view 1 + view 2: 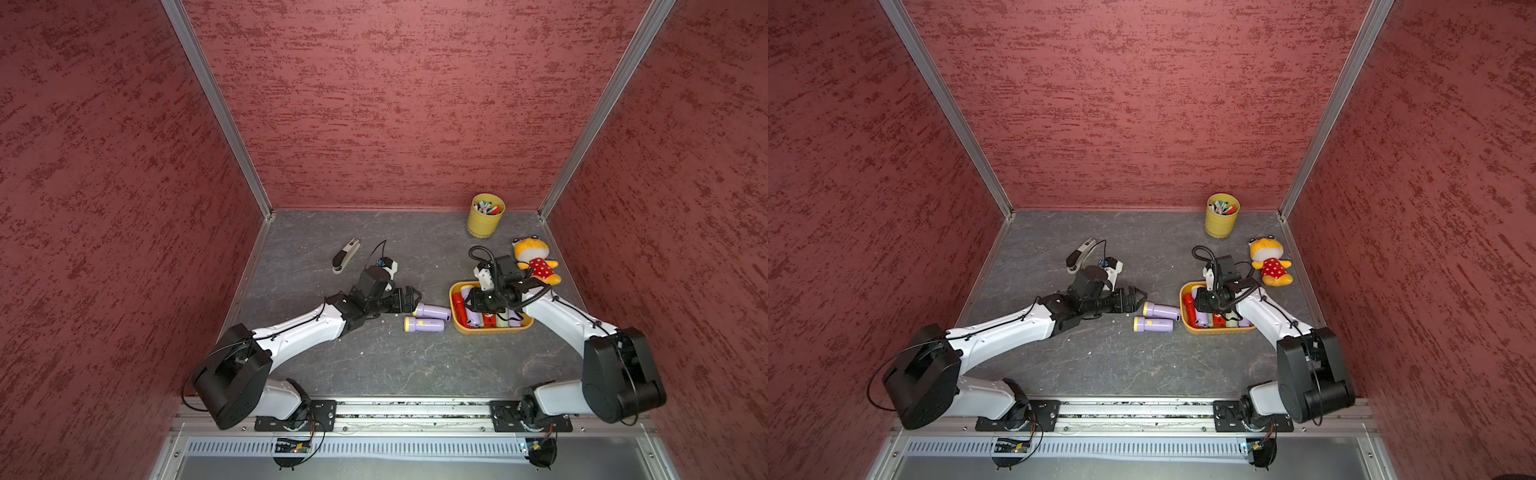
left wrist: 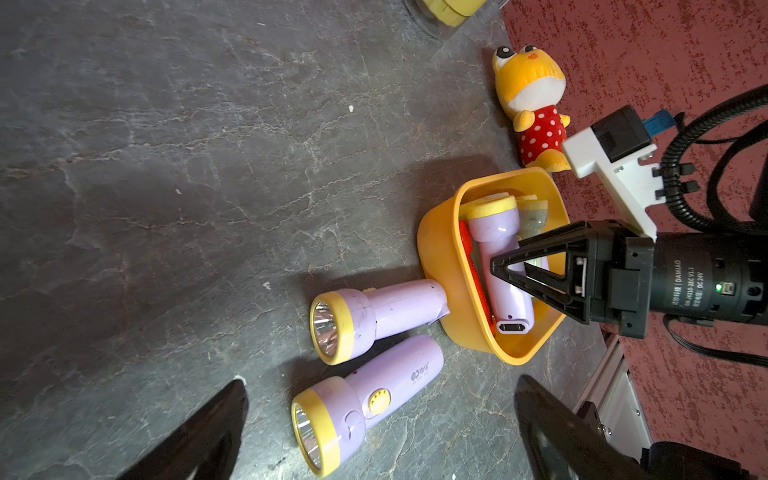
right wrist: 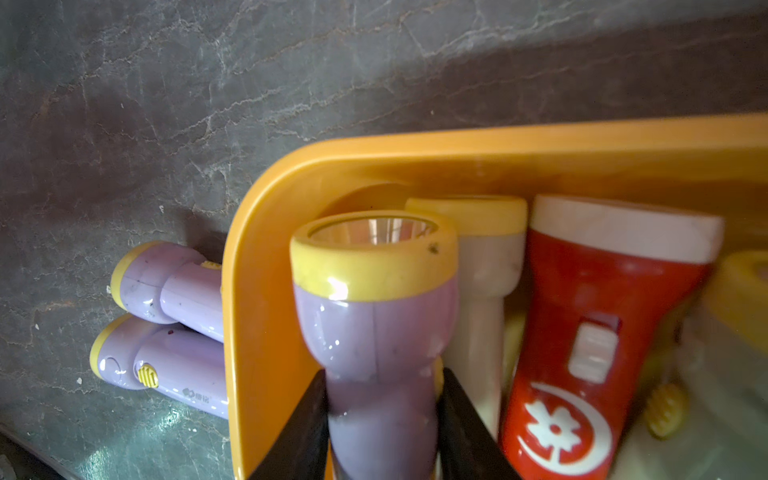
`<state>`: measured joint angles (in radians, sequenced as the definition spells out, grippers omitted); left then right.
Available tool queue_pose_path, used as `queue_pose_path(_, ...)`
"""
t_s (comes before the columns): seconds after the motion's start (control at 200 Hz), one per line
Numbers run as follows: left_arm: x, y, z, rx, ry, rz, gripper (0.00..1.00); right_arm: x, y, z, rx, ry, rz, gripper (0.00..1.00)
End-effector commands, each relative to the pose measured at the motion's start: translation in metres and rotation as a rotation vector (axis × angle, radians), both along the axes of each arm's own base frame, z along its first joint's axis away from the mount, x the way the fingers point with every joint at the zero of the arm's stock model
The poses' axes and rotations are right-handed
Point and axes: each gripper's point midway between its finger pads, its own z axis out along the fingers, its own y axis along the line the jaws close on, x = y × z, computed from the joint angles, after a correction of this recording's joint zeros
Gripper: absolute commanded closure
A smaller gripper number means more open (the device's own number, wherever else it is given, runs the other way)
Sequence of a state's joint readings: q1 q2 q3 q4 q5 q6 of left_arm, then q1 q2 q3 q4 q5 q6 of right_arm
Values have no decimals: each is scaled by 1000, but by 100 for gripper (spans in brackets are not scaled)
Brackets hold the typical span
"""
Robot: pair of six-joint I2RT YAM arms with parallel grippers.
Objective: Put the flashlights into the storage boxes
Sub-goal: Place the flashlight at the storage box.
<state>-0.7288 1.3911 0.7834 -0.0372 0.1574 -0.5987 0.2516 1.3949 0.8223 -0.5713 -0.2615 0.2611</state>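
An orange-yellow storage box [image 1: 490, 331] sits on the right of the table with several flashlights in it, among them a red one [image 3: 590, 316] and a pale one [image 3: 486, 266]. My right gripper [image 3: 383, 372] is down in the box, shut on the body of a lilac flashlight [image 3: 374, 316] with a yellow head. Two more lilac flashlights [image 1: 434, 309] [image 1: 424, 324] lie side by side on the table just left of the box. My left gripper [image 1: 415, 299] hangs open by their heads. In the left wrist view the nearer flashlight [image 2: 365, 411] lies below the wide-apart fingers [image 2: 540, 415].
A yellow cup of pens [image 1: 485, 215] stands at the back right. A plush toy [image 1: 536, 259] lies behind the box, close to the right arm. A grey-white stapler-shaped device [image 1: 345, 255] lies at the back left. Red walls close in three sides.
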Motion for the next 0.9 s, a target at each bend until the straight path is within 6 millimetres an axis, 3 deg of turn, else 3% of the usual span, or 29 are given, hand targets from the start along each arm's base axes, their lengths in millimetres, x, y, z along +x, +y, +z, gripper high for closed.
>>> queue_pose_path(0.0, 1, 0, 9, -25, -17, 6, 0, -13, -5, -2, -26, 33, -9, 66)
queue_pose_path(0.225, 0, 1, 10, -26, -22, 8, 0, -6, -7, 7, -36, 13, -26, 49)
queue_pose_path(0.526, -2, 4, 11, -27, -25, 16, 0, 4, -12, 44, -77, -66, -27, 48)
queue_pose_path(0.711, -9, 15, 15, -20, -13, 34, 0, 12, 10, 84, -106, -217, 106, 48)
queue_pose_path(0.897, -27, 41, 3, -46, 28, 118, 0, 12, 55, 102, -99, -334, 324, 50)
